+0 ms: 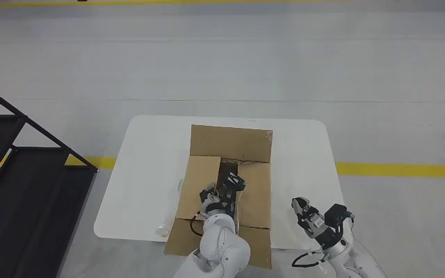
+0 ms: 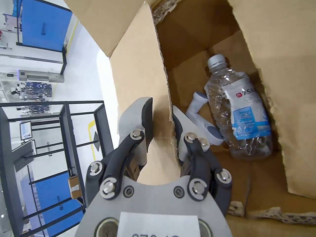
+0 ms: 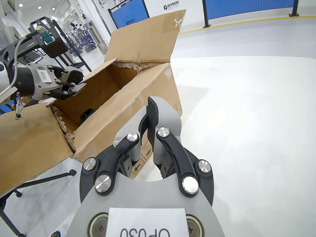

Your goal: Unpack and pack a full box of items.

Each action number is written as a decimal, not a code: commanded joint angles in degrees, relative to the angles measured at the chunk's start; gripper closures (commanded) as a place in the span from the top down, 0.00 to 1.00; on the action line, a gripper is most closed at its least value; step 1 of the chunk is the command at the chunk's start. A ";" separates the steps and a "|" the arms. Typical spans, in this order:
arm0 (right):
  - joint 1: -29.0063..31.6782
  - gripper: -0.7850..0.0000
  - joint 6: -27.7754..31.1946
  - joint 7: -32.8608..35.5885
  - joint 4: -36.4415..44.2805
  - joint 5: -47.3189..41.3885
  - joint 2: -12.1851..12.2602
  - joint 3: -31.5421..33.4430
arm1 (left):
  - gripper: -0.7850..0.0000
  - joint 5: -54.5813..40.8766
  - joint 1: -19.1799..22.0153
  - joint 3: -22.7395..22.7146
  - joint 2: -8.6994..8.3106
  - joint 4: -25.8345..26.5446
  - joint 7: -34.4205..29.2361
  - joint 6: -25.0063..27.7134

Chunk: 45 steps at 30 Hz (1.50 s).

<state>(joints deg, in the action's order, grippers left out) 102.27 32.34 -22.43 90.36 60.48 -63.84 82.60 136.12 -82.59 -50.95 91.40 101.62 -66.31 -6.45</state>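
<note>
- While you look down from above, the cardboard box (image 1: 229, 149) sits open on the white table (image 1: 299, 153), its far flap laid back and its near flap hanging over the table's near edge.
- Your left gripper (image 2: 161, 122) is at the box's left side flap (image 2: 138, 62). Its two fingers straddle the flap's torn edge, one on each face, pinching the cardboard. From the right wrist view you can see the same gripper (image 3: 75, 85) clamped partway along the flap's free edge, with the flap held up over the opening.
- Inside the box, a clear plastic bottle (image 2: 239, 114) with a white cap and a blue-and-white label lies on its side on the floor, close to the right wall.
- Touching that bottle, on the side nearer your left gripper, lies a white and grey object (image 2: 202, 122) with a curved handle-like shape. What it is cannot be told.
- Your right gripper (image 3: 151, 114) hangs over the table to the right of the box, apart from it, with its pads pressed together on nothing.
- Beside the table's left end stands a black rack (image 1: 35, 174).
</note>
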 commanded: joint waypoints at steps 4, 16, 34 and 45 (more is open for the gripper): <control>0.82 0.00 0.97 0.22 2.13 -0.83 0.28 2.33 | 0.00 -5.10 -0.93 -1.19 0.49 5.34 -1.31 0.84; 0.59 0.00 3.53 2.78 6.34 -1.82 0.58 4.57 | 0.00 -15.52 -2.01 -4.78 1.27 14.59 -4.29 2.68; 1.43 0.00 3.62 2.94 6.28 -0.90 0.43 4.47 | 1.00 -19.40 -2.43 -5.73 1.44 15.70 -5.35 6.33; 1.51 0.00 3.28 2.86 6.56 -0.48 0.26 3.87 | 1.00 -13.15 -2.76 -1.65 2.09 7.81 -1.45 -1.67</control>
<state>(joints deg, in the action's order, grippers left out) 103.77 35.66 -19.52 96.91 59.94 -63.57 86.45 121.03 -85.46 -54.01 93.26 111.12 -67.66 -5.83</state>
